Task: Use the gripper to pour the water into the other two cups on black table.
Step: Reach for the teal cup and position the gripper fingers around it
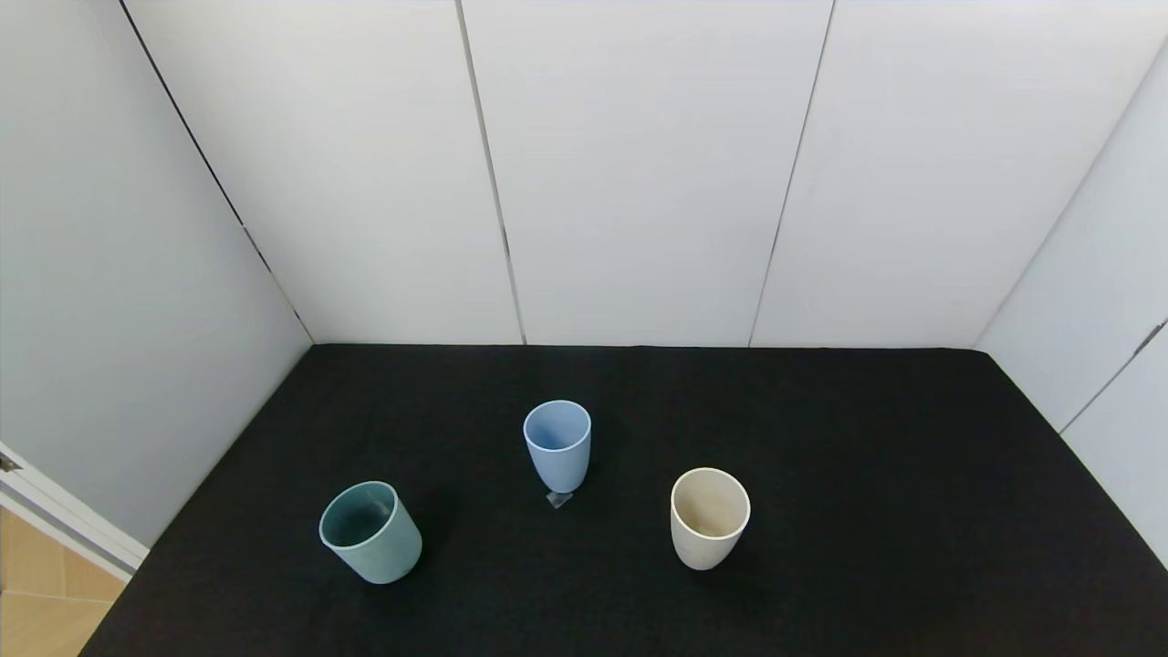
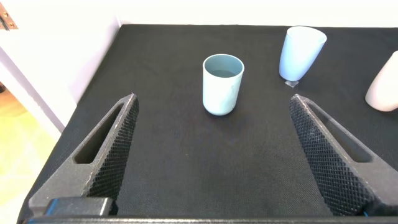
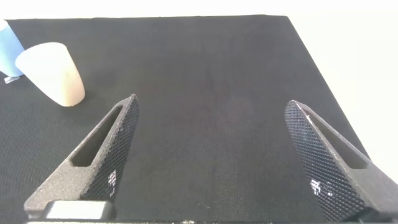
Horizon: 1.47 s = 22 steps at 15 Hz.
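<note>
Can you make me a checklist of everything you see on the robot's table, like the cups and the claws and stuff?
Surface: black table, matte, felt-like; no spills seen.
Job's things: teal-green cup on the robot's left, upright, liquid inside as the left wrist view shows; pale blue cup in the middle, farther back; cream-white cup on the right. All three stand apart.
Clutter: a small clear scrap at the blue cup's base.
Grippers: left gripper open, held back from the teal-green cup, aimed at it; right gripper open, over bare table, the cream-white cup off to one side. Neither holds anything.
Cables: nothing seen.
Surroundings: white panel walls on three sides; wooden floor at the left.
</note>
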Available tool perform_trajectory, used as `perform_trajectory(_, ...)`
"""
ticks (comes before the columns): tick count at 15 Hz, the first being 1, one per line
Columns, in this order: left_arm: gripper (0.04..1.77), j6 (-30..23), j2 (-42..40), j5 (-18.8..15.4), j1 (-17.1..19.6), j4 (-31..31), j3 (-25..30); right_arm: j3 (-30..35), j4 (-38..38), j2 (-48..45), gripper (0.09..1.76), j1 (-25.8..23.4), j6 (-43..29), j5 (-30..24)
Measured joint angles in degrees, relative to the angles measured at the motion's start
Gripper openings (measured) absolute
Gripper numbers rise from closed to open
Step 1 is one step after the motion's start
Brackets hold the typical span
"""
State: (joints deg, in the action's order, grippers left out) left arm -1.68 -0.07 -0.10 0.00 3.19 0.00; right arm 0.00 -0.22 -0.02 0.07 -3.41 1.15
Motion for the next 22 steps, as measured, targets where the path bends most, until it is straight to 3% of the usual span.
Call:
perform_trajectory(18, 1.72, 0.7, 0.0, -0.4, 0.0, 0.1, 0.0, 0.0, 0.0, 0.0, 1.71, 0.0, 0.0, 0.0)
perform_trajectory(20, 1.72, 0.2, 0.0, -1.6, 0.0, -0.7, -1.8, 0.0, 0.0, 0.0, 1.71, 0.0, 0.0, 0.0)
perform_trajectory(22, 1.72, 0.2, 0.2, -4.2, 0.0, -5.4, -6.3, 0.0, 0.0, 0.0, 1.71, 0.0, 0.0, 0.0)
